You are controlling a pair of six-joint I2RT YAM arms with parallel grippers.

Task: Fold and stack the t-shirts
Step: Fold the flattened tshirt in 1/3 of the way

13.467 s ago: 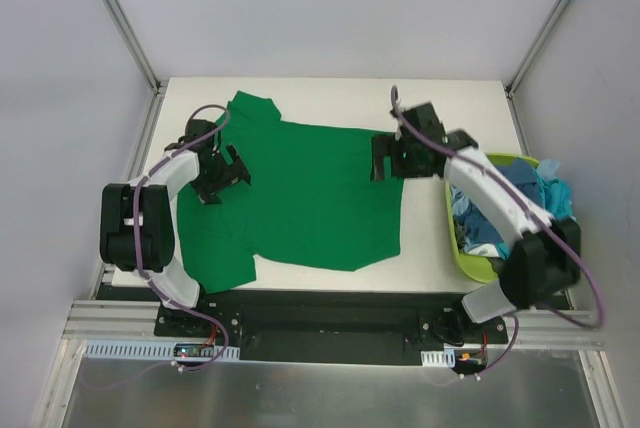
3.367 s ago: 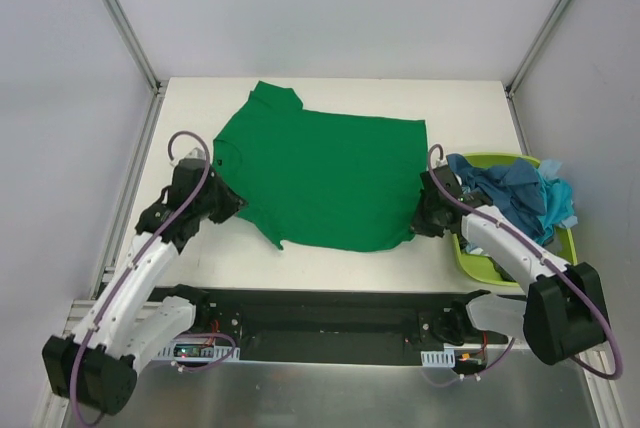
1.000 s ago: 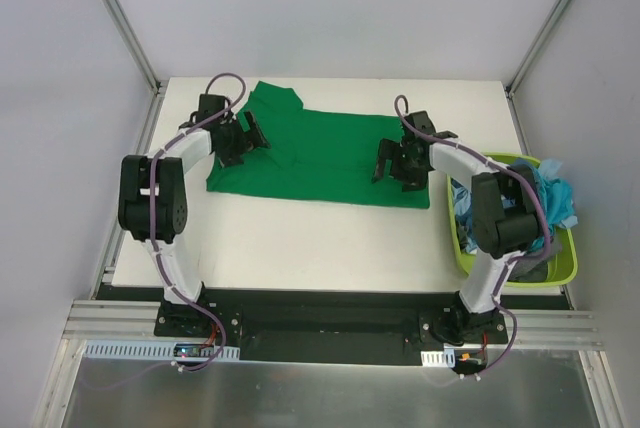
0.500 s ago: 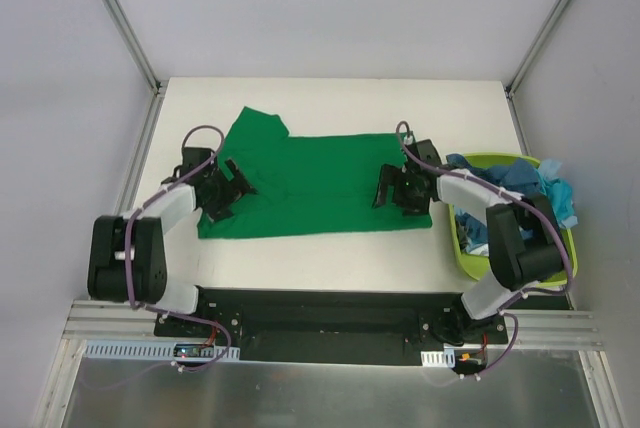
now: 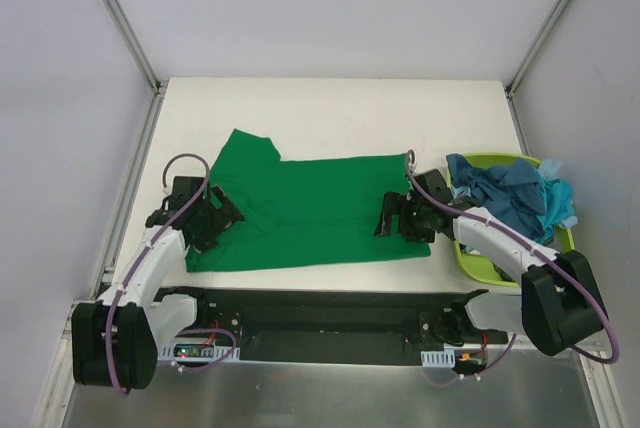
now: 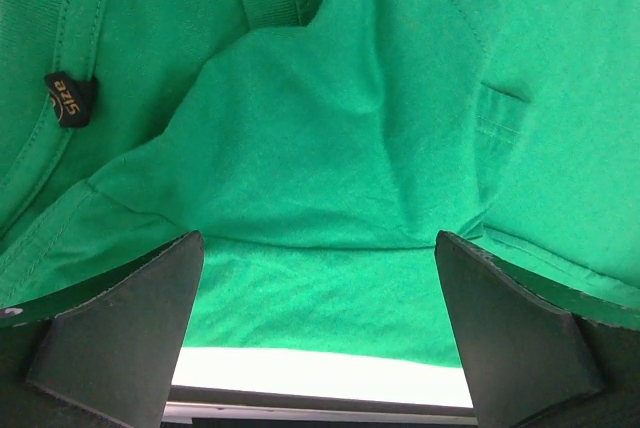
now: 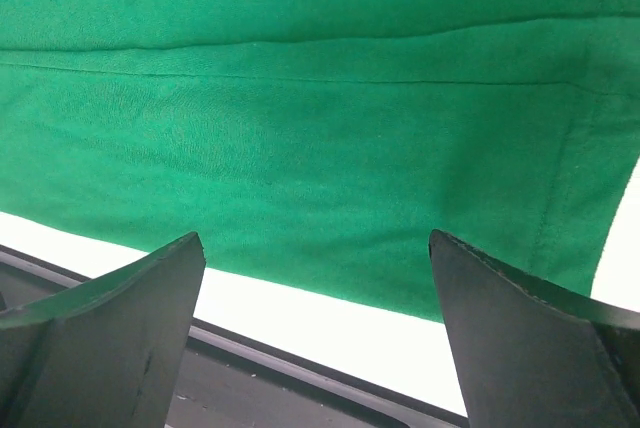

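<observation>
Green shirt (image 5: 310, 213) lies folded once, a long band near the front of the table (image 5: 330, 113), your left gripper (image 5: 215, 220) and right gripper (image 5: 395, 218) wide and empty over its ends; further folds and the blue shirts (image 5: 505, 186) in the basket (image 5: 472, 266) are left to do.

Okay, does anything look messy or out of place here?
The green t-shirt is folded unevenly: its left end juts out toward the table's far edge. The blue shirts also spill over the basket rim.
</observation>
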